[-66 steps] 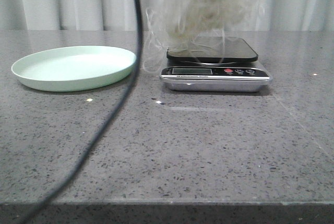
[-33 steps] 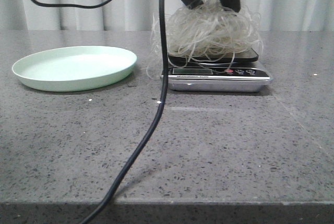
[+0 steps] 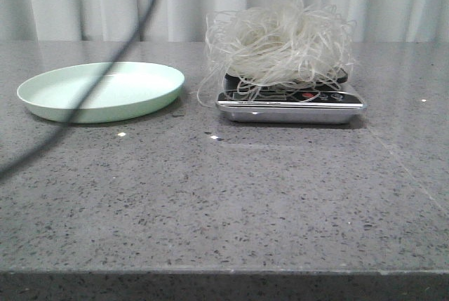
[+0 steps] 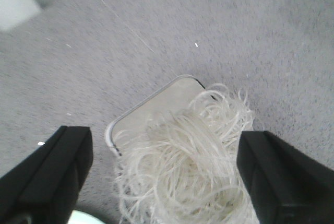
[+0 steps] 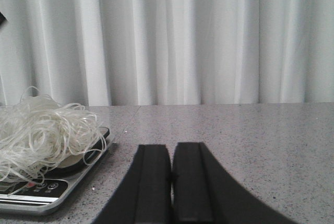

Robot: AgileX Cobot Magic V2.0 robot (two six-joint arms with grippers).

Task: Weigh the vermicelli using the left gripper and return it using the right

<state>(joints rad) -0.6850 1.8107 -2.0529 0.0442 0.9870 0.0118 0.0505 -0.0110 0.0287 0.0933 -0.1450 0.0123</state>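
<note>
The vermicelli, a fluffy whitish tangle, rests on the black platform of the silver kitchen scale, with strands hanging over its display. It also shows in the left wrist view and the right wrist view. My left gripper is open high above the vermicelli, its black fingers wide apart on either side and holding nothing. My right gripper is shut and empty, low over the table to the right of the scale. Neither gripper shows in the front view.
An empty pale green plate sits on the grey speckled table left of the scale. A dark cable hangs blurred across the front view's left side. White curtains stand behind the table.
The left gripper lowered the vermicelli onto the scale, let go of it and rose out of the front view. The cable swung to the left.
</note>
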